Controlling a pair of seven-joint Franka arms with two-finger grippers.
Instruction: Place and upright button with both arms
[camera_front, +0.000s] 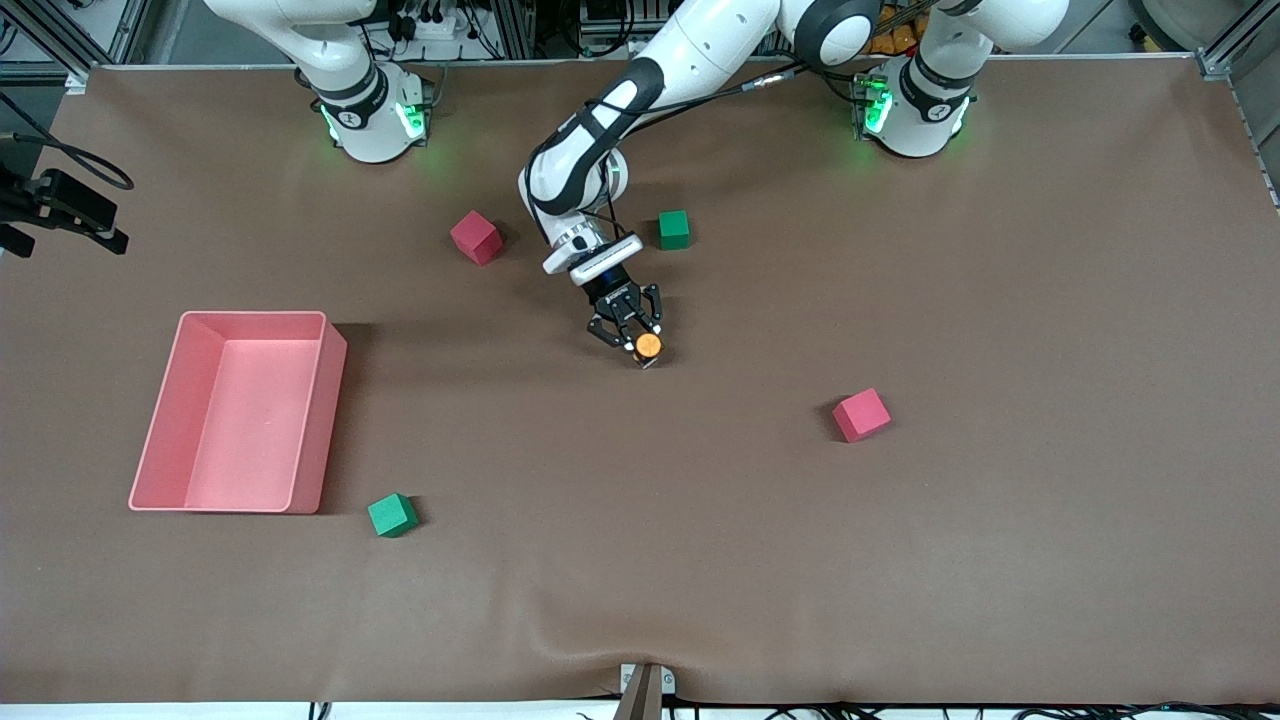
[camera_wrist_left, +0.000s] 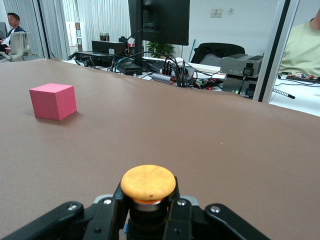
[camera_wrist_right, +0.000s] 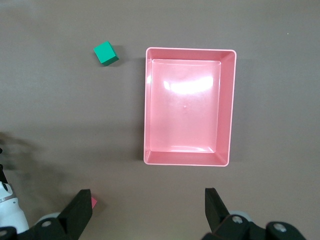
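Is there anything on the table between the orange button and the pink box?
No. In the front view only bare brown table lies between the button, gripped by the left tool, and the pink box.

High front view, two wrist views

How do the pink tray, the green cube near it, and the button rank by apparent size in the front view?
1. Pink tray, by far the largest.
2. Green cube.
3. Button, shut in the left pincer and looking slightly smaller than the cube; it may sit higher, so the margin is unsure.
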